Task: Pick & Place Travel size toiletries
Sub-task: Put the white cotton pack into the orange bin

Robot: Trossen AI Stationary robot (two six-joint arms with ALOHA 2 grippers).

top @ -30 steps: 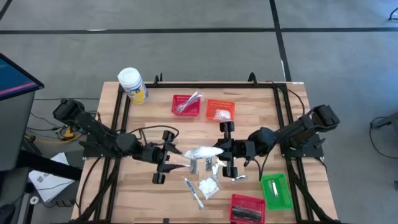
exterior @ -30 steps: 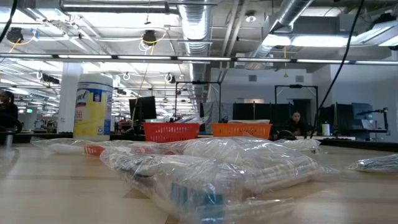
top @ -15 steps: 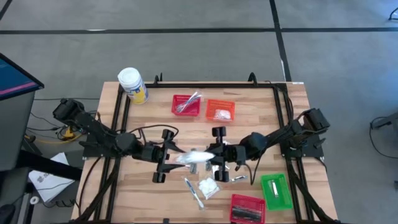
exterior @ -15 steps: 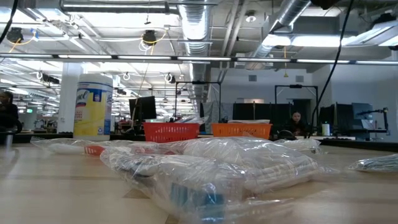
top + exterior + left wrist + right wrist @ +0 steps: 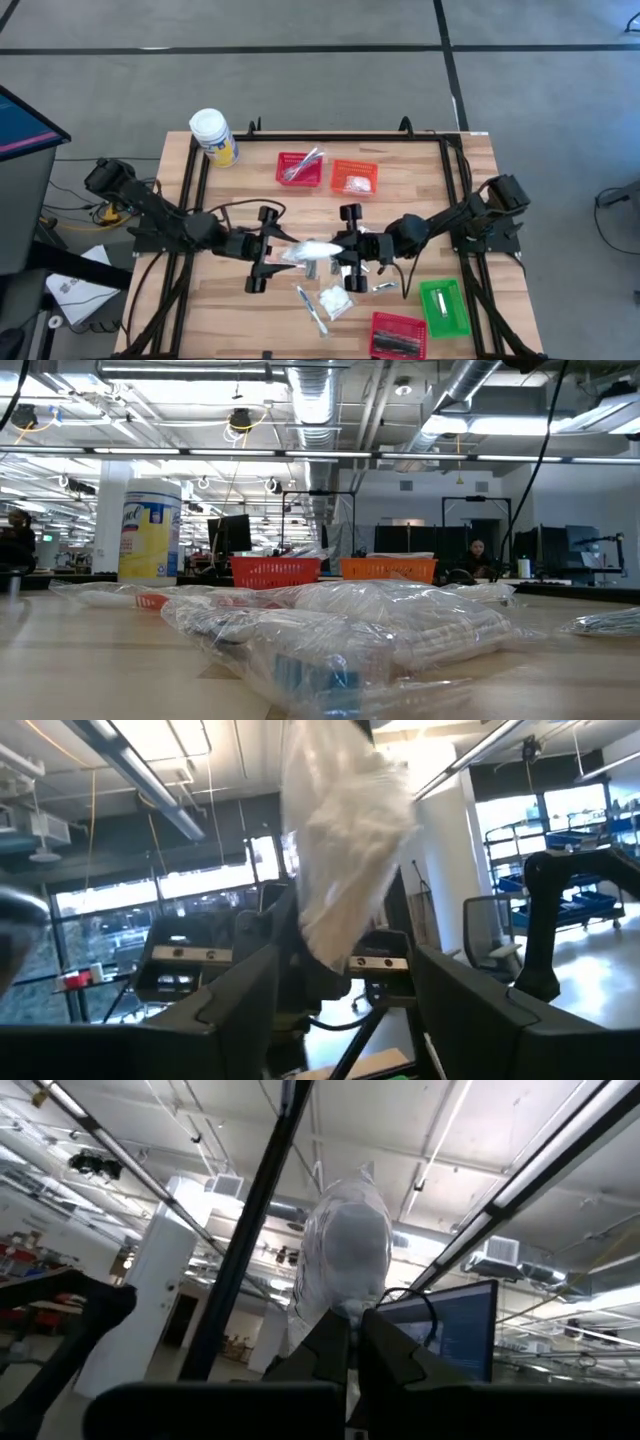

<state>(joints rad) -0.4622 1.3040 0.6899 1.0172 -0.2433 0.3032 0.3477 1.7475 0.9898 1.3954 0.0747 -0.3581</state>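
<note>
Above the table's middle a clear-wrapped packet of white toiletries [image 5: 312, 250] hangs in the air between my two grippers. My right gripper [image 5: 340, 250] comes from the table's right and is shut on the packet's right end. My left gripper [image 5: 276, 250] faces it from the left and is open. In the left wrist view its two fingers [image 5: 240, 1005] stand on either side of the packet's left end [image 5: 345, 850], apart from it. More packets [image 5: 335, 300] and silver sticks [image 5: 312, 308] lie flat on the wooden table [image 5: 230, 310] below; the low view shows them up close [image 5: 350, 630]. My right gripper pinches the packet's right end [image 5: 335, 1315] between its two shut fingers. The fingers come from the table's right, slanting a little upward. The packet [image 5: 340, 1250] sticks out past the fingertips toward my left gripper, lifted clear of the table.
At the far side stand a red basket [image 5: 300, 168] with silver sticks and an orange basket [image 5: 354, 177] with white packets. A green basket [image 5: 444, 307] and another red basket [image 5: 398, 335] stand near the front right. A white-lidded yellow jar [image 5: 213, 137] is at the far left corner.
My right gripper has gone toward the table's left and slightly down, carrying the packet closer to my left gripper. The packet stays clear of the table, and its free end now reaches in between the left fingers.
</note>
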